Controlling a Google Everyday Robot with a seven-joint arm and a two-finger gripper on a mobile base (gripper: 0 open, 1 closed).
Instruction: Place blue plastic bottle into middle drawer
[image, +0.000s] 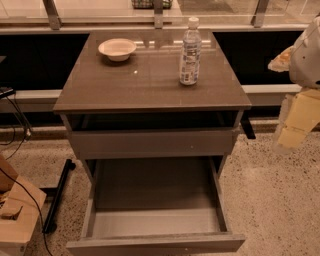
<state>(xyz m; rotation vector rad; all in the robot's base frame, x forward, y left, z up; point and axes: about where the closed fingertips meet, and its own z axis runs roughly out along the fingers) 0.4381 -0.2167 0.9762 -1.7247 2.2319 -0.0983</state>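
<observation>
Speckled stone floor (272, 200) runs under a grey cabinet that stands against a low dark wall with glass panels above it. Its top, a glossy brown-grey surface (145, 85), carries two things. The blue plastic bottle (190, 52) stands upright at the right rear, white cap on, pale label around its lower half. A shallow white bowl (117, 49) sits at the left rear, well apart from the bottle. Below the top is a dark open gap, then a grey drawer front (150, 143) that is pushed in. Under that the middle drawer (155, 190) is pulled far out toward me, its pale floor and low side walls in plain sight and its flat front at the bottom edge of my view. The bottle is not in it. Off to the right, beside the cabinet and at about the height of its top, hangs the robot's hand (295, 125), a pale yellowish shape beneath a white arm (310, 55). It is well apart from the bottle and touches nothing on the cabinet; it is open. At the far left, black cables (20, 187) trail down to a tan box (17, 220) on the floor.
</observation>
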